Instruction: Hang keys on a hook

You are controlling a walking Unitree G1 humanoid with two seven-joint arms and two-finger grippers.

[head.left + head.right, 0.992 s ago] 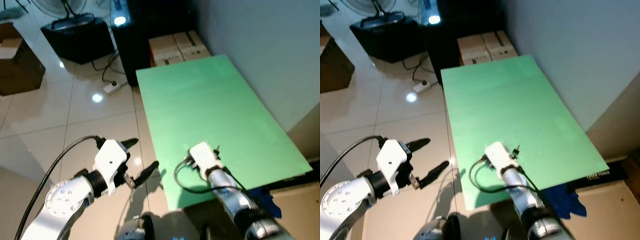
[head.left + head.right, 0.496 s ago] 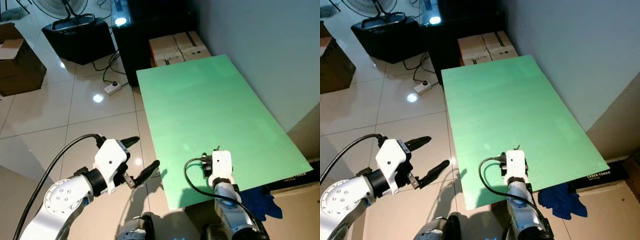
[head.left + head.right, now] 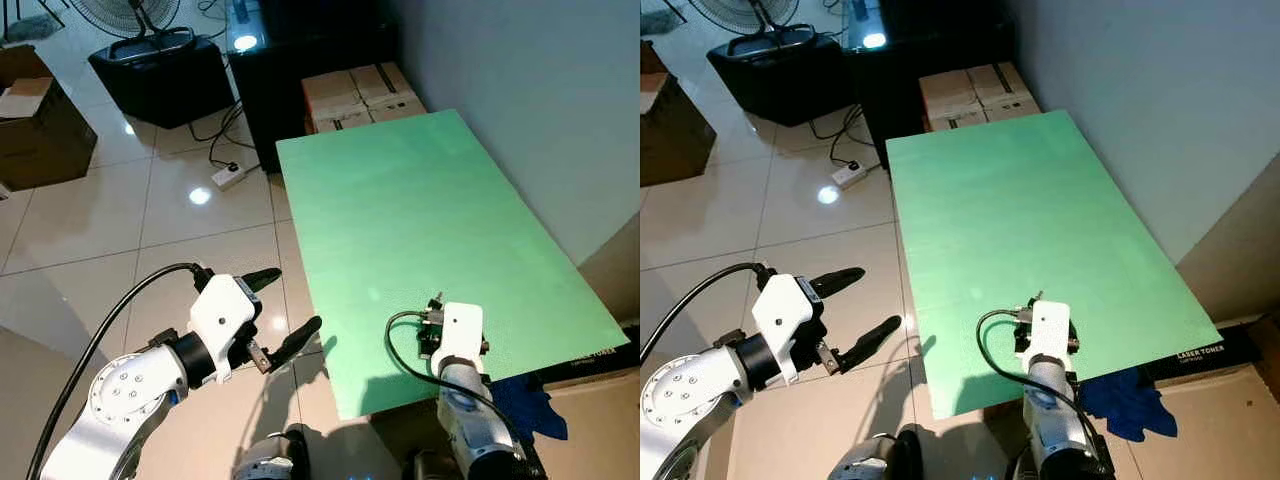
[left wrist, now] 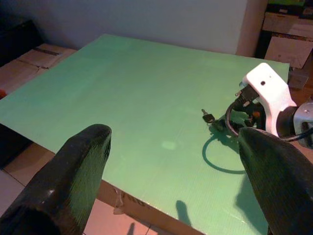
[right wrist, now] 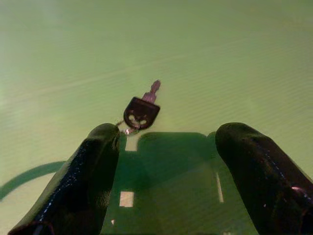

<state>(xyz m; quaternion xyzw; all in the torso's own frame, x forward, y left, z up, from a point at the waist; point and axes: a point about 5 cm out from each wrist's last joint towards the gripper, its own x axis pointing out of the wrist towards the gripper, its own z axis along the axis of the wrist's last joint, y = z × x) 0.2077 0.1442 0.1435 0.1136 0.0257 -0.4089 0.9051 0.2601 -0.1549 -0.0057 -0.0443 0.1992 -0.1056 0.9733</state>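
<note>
Key (image 5: 142, 110): single dark-headed key lying flat on green tabletop (image 3: 420, 200), near the tabletop's near edge; metal blade points away from right hand; small ring at the head, close to one finger of that hand.
Right hand (image 5: 166, 161): low over tabletop, fingers spread wide apart, nothing between them; key sits just ahead of the gap, nearer one finger (image 5: 93, 166); contact with the ring cannot be judged. From the head camera the white wrist housing (image 3: 458, 335) covers the fingers; black cable loops beside it.
Left hand (image 3: 283, 312): held out over the tiled floor (image 3: 150, 230), off the tabletop's left edge, fingers parted, empty. Its wrist camera looks across the tabletop at the key (image 4: 207, 116) and the right wrist housing.
Tabletop: plain green sheet, long side along grey wall (image 3: 520, 90).
Surroundings: cardboard boxes (image 3: 360, 95) at the far end of the tabletop; black cabinet (image 3: 160, 75) with fan base on top; white power strip (image 3: 228, 177) on floor; brown box (image 3: 40, 125) at far left; blue cloth (image 3: 525, 400) below the near right corner.
</note>
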